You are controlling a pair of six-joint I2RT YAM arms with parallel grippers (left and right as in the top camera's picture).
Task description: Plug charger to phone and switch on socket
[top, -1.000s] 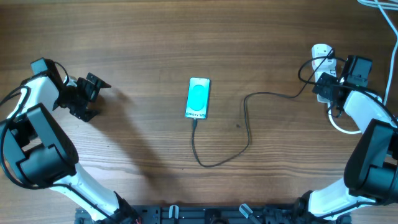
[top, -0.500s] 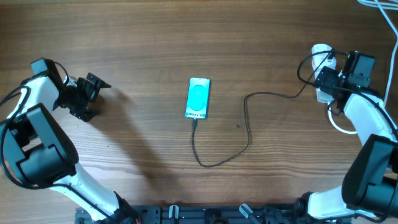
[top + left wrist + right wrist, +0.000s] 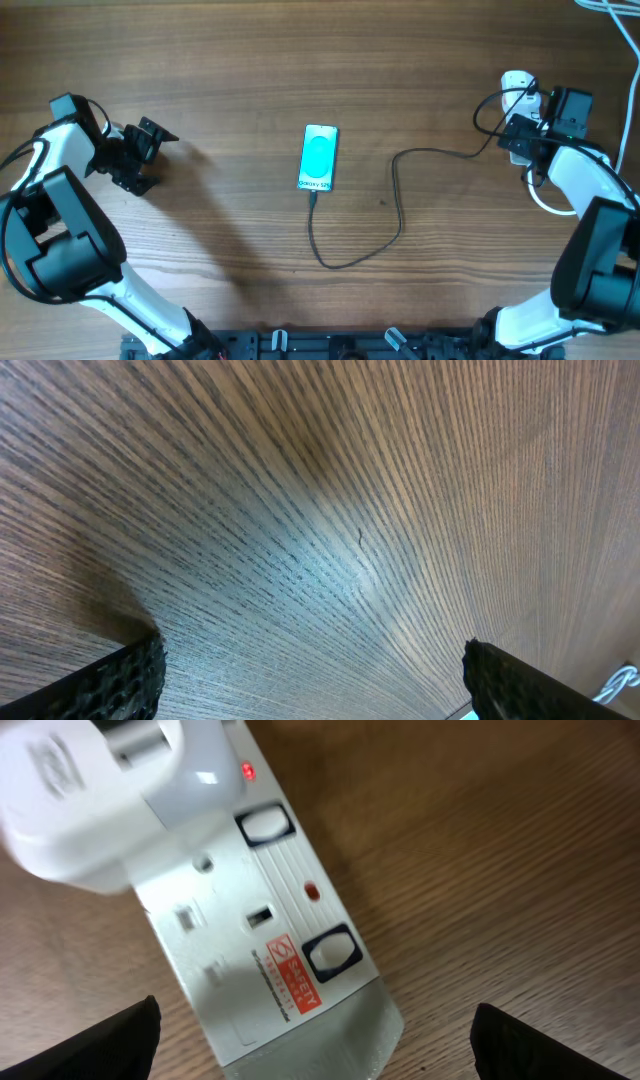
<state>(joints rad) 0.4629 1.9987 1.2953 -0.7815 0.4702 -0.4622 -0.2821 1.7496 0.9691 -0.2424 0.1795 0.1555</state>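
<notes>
The phone [image 3: 319, 157] lies flat at the table's middle with its teal screen up. The charger [image 3: 398, 205], a thin black cable, meets the phone's near end, loops toward me and runs right to the socket [image 3: 517, 84]. In the right wrist view the socket [image 3: 270, 940] carries a white plug [image 3: 90, 790], a small red light [image 3: 246, 772] lit beside it, and two rocker switches. My right gripper [image 3: 518, 132] is open just above the socket, its fingers [image 3: 315, 1050] apart either side of its end. My left gripper [image 3: 156, 160] is open and empty over bare wood [image 3: 310, 685].
A thicker white cord [image 3: 622, 35] runs along the far right edge, and another white loop [image 3: 548, 205] curls beside my right arm. Both arm bases stand at the near edge.
My right gripper moved a little toward the far end of the socket, then settled back slightly. The left arm, phone and charger have not moved.
</notes>
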